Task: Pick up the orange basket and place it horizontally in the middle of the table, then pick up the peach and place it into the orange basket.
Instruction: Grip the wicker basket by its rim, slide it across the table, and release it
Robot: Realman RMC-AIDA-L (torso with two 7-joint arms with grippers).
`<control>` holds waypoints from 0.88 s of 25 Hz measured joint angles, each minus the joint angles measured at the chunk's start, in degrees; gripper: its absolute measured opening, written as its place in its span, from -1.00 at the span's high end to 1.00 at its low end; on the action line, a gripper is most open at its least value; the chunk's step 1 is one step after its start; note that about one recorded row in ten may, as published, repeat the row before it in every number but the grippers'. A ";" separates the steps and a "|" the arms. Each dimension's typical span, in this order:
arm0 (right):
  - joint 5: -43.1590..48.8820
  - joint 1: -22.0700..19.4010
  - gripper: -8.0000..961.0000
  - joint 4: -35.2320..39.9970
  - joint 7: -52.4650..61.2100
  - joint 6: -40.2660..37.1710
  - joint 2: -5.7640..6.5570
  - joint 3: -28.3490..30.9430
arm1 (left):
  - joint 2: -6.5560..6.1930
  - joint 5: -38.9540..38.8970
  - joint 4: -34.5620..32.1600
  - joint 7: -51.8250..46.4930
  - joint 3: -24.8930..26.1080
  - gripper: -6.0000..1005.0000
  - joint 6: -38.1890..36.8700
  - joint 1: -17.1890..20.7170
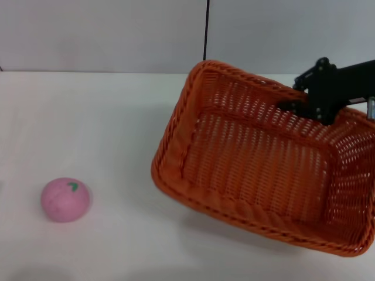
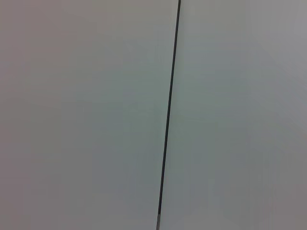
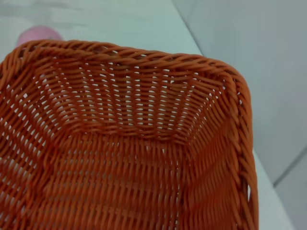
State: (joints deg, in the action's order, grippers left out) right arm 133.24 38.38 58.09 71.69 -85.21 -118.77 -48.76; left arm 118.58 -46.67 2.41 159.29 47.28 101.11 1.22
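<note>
The right gripper (image 1: 304, 100) reaches in from about three o'clock in the head view and is pinched on the far braided rim of the orange basket (image 1: 263, 170), one finger inside the wall and the rest of the black hand outside it. The basket hangs tilted and skewed, its near-right corner lowest between four and five o'clock of its own outline, with a soft shadow under it on the table (image 1: 117, 117), so it appears lifted rather than resting. The right wrist view looks straight down into the empty weave, with a sliver of the peach (image 3: 41, 33) showing beyond the rim. I judge the first step to be under way: the basket is being carried toward the middle of the table. The next move calls for swinging it further toward nine o'clock, squaring its long side across the table, levelling it and setting it down before letting go. The peach (image 1: 65, 199) sits well apart at about eight o'clock from the basket, on open tabletop, so nothing blocks the placement. The left gripper is out of sight; its wrist camera shows only a pale wall (image 2: 86, 115) with a dark seam.
</note>
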 joint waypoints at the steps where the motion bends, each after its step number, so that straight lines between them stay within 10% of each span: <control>1: -1.94 -0.07 0.64 0.28 -4.61 -0.23 0.00 -1.11 | -0.04 0.00 -0.09 0.05 0.00 -0.24 0.31 0.18; 22: -4.13 1.25 0.58 -1.20 -8.02 7.97 -0.15 -20.36 | 0.16 0.00 -0.01 0.93 -0.61 -0.20 1.81 0.71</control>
State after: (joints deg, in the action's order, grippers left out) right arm 129.11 39.63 56.89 63.67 -77.24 -118.92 -69.12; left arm 118.74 -46.67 2.40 160.22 46.67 102.92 1.93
